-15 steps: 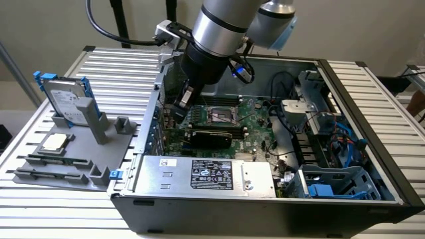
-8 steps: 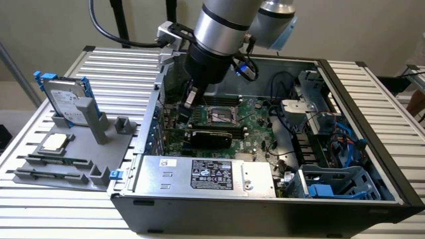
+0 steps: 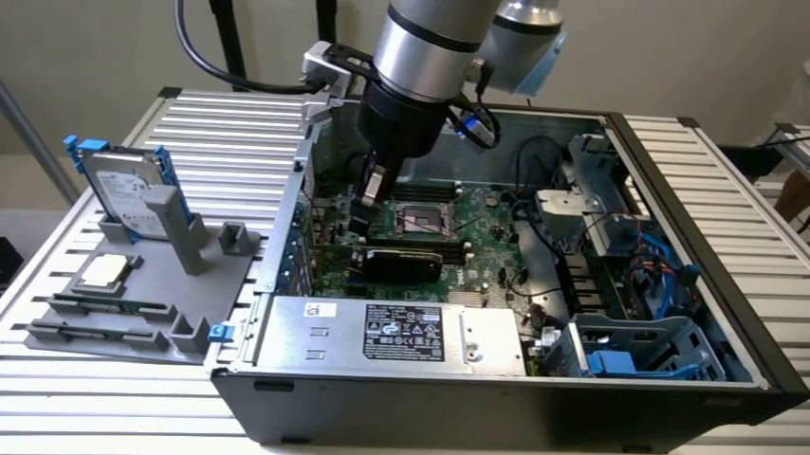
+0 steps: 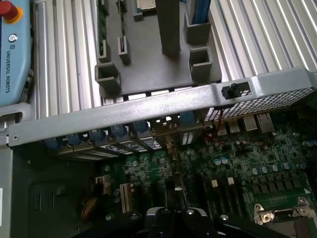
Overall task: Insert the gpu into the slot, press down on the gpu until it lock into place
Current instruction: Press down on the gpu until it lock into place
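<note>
Arm angled down into case, jaws closed, empty, just above gpu on mobo.

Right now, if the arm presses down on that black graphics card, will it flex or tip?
The gpu looks like a rigid flat board with a dark shroud, so it probably stays stiff. It stands on edge on the motherboard, so an off-centre push could tilt it. The shut end effector sits above one end.

Ribbed table (computer case, grey tray)
</note>
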### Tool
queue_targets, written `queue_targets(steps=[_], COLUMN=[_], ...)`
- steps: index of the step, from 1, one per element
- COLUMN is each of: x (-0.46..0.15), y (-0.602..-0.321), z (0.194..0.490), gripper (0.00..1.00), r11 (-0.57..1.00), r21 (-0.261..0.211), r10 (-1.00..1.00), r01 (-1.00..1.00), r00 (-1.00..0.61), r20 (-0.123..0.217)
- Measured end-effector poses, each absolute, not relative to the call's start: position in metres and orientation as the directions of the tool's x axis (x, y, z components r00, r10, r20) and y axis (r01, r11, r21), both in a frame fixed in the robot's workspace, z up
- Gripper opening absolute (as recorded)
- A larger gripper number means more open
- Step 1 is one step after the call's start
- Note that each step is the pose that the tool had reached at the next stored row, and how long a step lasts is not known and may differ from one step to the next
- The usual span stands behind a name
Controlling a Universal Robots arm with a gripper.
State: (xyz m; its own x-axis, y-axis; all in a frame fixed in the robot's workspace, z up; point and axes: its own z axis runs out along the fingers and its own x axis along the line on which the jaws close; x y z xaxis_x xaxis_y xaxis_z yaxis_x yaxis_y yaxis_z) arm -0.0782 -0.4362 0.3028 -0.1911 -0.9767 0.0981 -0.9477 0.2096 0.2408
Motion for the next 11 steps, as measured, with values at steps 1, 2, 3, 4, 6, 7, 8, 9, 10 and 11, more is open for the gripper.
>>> queue_targets(steps=[1,2,3,4,6,7,8,9,10,11], x=[-0.0777,-0.0772,-0.0767,-0.0762,-0.0752,-0.0746,-0.0741,-0.0736,-0.0730,-0.0724], y=[-0.4364,-0.4366,-0.4367,-0.4368,-0.4370,-0.4371,-0.4372,-0.4373,-0.4374,-0.4375], z=[0.3034,0.3040,0.3046,0.3053,0.3065,0.3071,0.3077,0.3083,0.3088,0.3093], gripper=[0.11,0.11,0.11,0.11,0.11,0.11,0.11,0.11,0.11,0.11], r11=[0.203,0.197,0.190,0.184,0.171,0.164,0.158,0.151,0.145,0.139], r21=[0.238,0.235,0.233,0.231,0.226,0.224,0.222,0.219,0.217,0.214], r10=[-0.978,-0.979,-0.981,-0.982,-0.985,-0.986,-0.987,-0.988,-0.989,-0.990], r01=[-0.950,-0.952,-0.954,-0.956,-0.959,-0.961,-0.962,-0.964,-0.965,-0.967], r00=[-0.185,-0.180,-0.174,-0.168,-0.157,-0.151,-0.145,-0.140,-0.134,-0.129], r20=[0.095,0.092,0.089,0.086,0.078,0.075,0.071,0.068,0.064,0.060])
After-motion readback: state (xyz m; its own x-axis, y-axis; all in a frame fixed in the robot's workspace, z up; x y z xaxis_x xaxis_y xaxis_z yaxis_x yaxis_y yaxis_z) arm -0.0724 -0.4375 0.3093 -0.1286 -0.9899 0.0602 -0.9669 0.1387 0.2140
